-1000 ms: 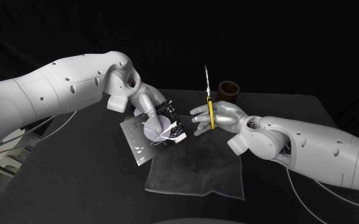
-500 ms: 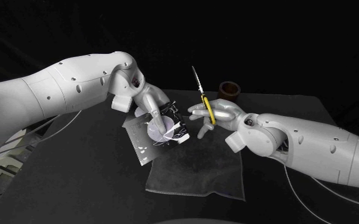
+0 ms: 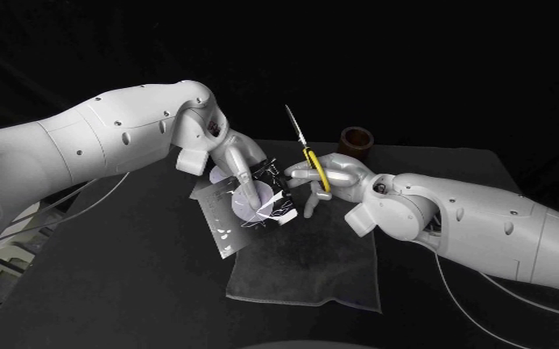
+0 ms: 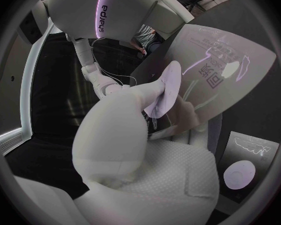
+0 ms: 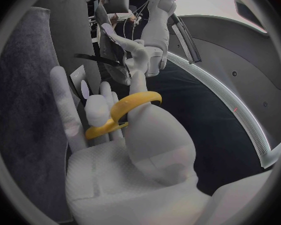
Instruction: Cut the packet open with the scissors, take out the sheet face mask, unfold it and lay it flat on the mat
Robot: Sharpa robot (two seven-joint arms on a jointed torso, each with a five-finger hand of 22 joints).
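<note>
The packet point(image 3: 250, 203) is gripped in the fingers of the left hand point(image 3: 239, 167), tilted and raised over the far left corner of the mat point(image 3: 308, 264). The right hand point(image 3: 332, 175) is closed round the scissors point(image 3: 305, 155) — yellow handles in its fingers, blades pointing up — just beside the packet.

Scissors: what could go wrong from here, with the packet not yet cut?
1. The scissors point up, away from the packet. Turning them toward it in the right robot hand could loosen its hold.
2. The left robot hand presses on the packet's face, so a cut might catch its fingers.
</note>
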